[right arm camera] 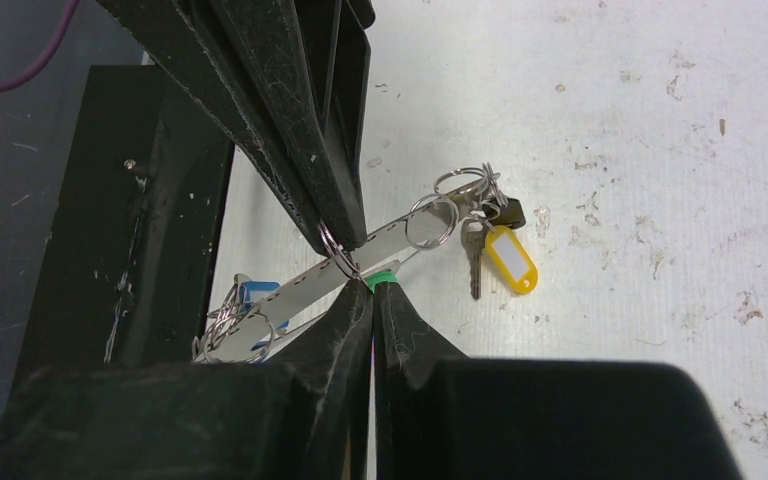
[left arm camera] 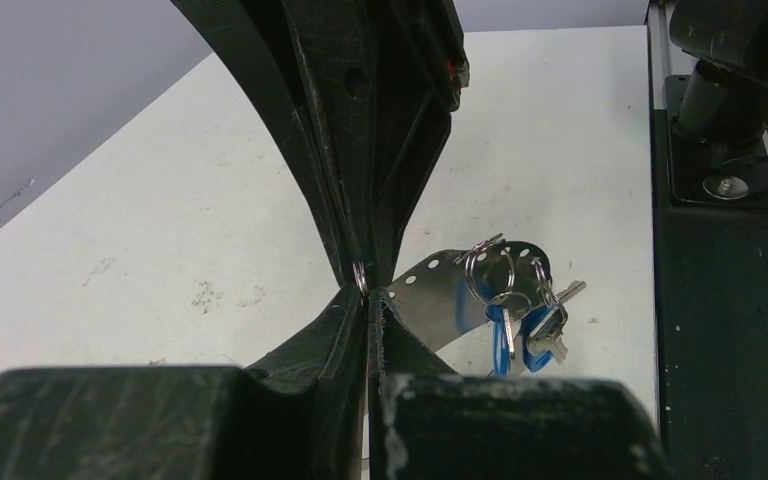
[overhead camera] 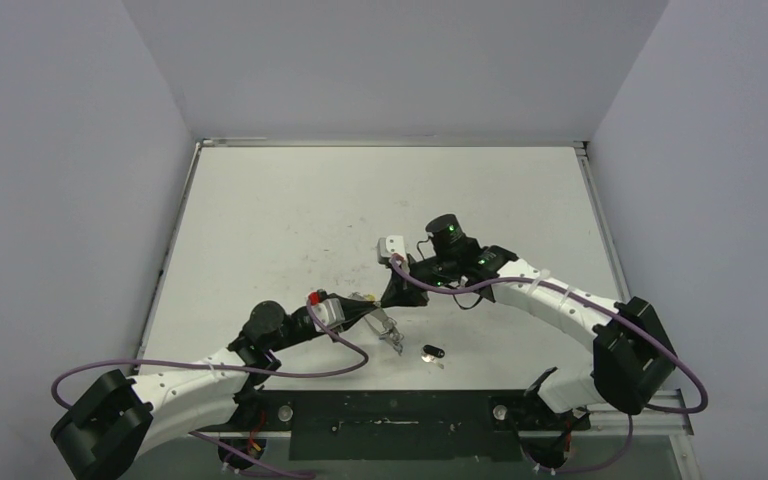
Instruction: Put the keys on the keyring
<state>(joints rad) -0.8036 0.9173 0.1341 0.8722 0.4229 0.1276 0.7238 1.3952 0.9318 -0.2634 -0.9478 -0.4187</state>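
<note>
Meeting tip to tip just above the keyring (right arm camera: 390,233), the left fingers (right arm camera: 300,150) and right fingers (right arm camera: 345,335) pinch shut on one small ring (right arm camera: 336,250); keys (right arm camera: 508,258) hang from the keyring's ends.

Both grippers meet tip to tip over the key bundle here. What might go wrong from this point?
1. The left gripper holds a thin split ring only at its very tip; it may slip free.
2. The right gripper seems to pinch the same thin ring right against it, so the tips could collide.
3. The perforated strip with the blue-tagged keys sits close behind and may snag.
</note>
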